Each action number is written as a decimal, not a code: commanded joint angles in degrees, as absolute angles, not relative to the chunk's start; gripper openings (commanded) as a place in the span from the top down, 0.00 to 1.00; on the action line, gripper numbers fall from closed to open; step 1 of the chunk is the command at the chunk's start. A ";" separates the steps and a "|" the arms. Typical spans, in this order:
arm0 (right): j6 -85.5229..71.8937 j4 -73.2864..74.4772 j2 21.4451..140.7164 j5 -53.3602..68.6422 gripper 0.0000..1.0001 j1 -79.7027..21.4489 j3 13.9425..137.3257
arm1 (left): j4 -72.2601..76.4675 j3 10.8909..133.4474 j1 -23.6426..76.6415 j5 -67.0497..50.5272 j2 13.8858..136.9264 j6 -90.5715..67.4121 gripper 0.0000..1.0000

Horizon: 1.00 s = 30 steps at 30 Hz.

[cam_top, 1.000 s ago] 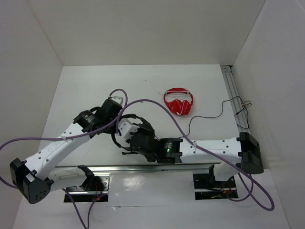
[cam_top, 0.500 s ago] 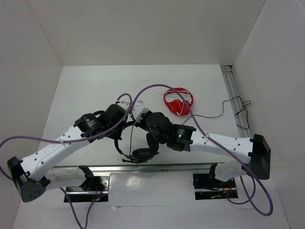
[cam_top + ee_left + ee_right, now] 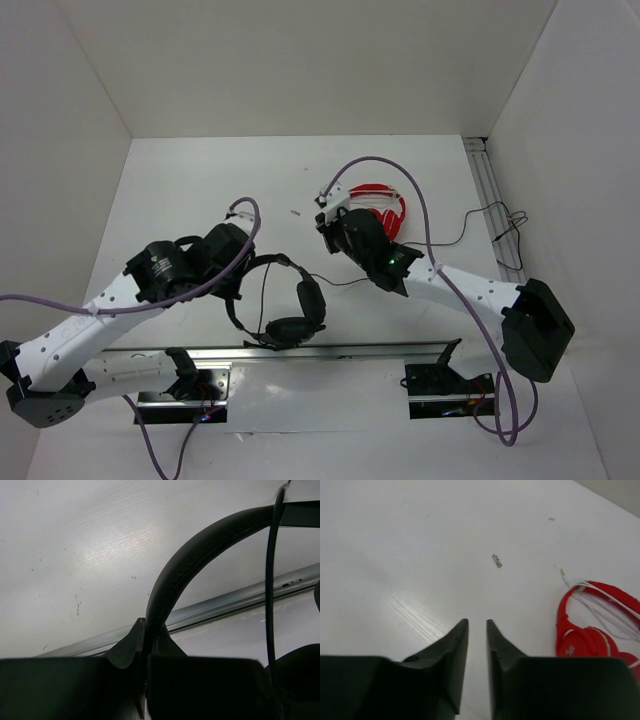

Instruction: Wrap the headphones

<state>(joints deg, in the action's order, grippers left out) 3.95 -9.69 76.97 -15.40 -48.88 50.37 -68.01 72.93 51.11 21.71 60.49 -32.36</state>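
The black headphones (image 3: 283, 300) hang in the air near the table's front edge, with two earcups (image 3: 310, 298) at their right. My left gripper (image 3: 238, 280) is shut on their headband (image 3: 200, 555), as the left wrist view (image 3: 145, 625) shows close up. Their thin black cable (image 3: 365, 282) runs right under the right arm and then up to the right wall. It also crosses the left wrist view (image 3: 270, 580). My right gripper (image 3: 325, 220) is over bare table next to the red headphones. In the right wrist view (image 3: 476, 622) its jaws stand a narrow gap apart with nothing between them.
Red-and-white headphones (image 3: 392, 212) lie behind my right gripper and show at the right of the right wrist view (image 3: 590, 635). A small speck (image 3: 496, 561) lies on the table ahead. A metal rail (image 3: 330, 352) runs along the front edge. Another rail (image 3: 495, 200) runs along the right wall.
My right gripper has left the black headphones and moved back and right to beside the red ones. My left arm has risen a little, still holding the headband. The headphones are uncovered.
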 commanded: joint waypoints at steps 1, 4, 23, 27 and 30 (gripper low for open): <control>0.00 -18.81 76.38 -3.45 0.71 -47.29 49.05 | -69.96 76.11 51.33 23.02 58.88 -34.72 1.00; 0.53 -19.42 75.85 2.80 0.51 -47.29 48.52 | -72.77 78.48 51.33 23.03 60.38 -35.42 1.00; -3.87 -23.72 84.81 37.79 0.22 -36.65 45.88 | -77.87 90.08 51.33 27.42 65.48 -41.22 1.00; -4.48 -27.59 86.92 33.67 0.24 -37.18 43.51 | -77.87 91.58 51.33 26.28 65.48 -41.84 1.00; -5.01 -29.09 89.64 34.19 0.27 -36.65 43.51 | -77.87 94.21 51.33 26.28 64.86 -42.36 1.00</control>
<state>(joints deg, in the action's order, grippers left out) -4.16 -22.70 87.92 33.69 -36.86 43.79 -78.76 90.30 51.16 26.33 66.02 -39.70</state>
